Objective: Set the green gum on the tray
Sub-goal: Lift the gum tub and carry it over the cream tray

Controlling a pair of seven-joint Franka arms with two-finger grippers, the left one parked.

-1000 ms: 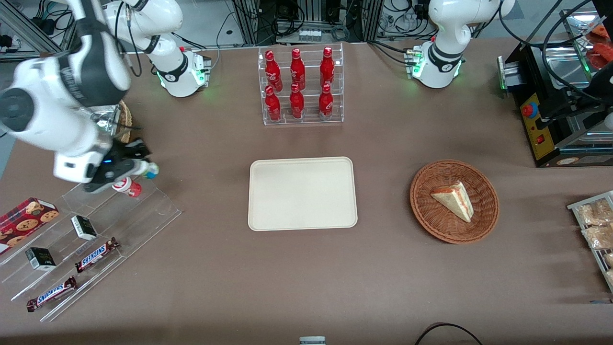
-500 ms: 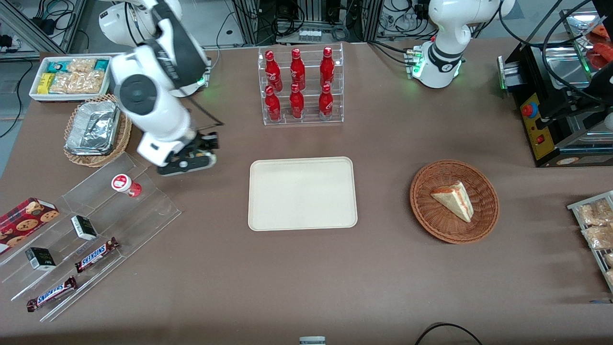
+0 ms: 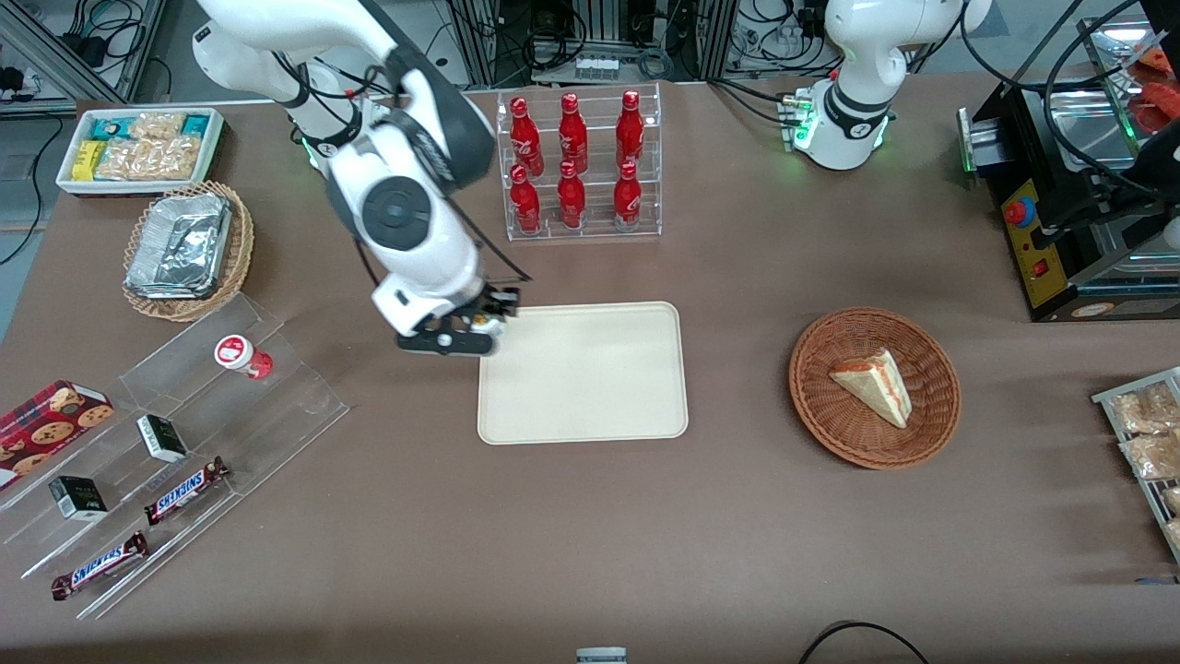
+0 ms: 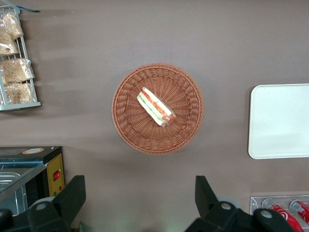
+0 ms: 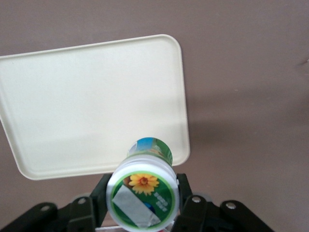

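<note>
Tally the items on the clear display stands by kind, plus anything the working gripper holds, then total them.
Red bottles: 6
Snickers bars: 2
Small dark boxes: 2
Cookie box: 1
Red-lidded gum bottle: 1
Green gum, held in the gripper at the tray edge: 1
Total: 13

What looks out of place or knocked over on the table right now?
Nothing: the red-lidded bottle stands upright on the clear stepped rack. All looks orderly. The tool hangs over the tray edge, shut on the green gum.
</note>
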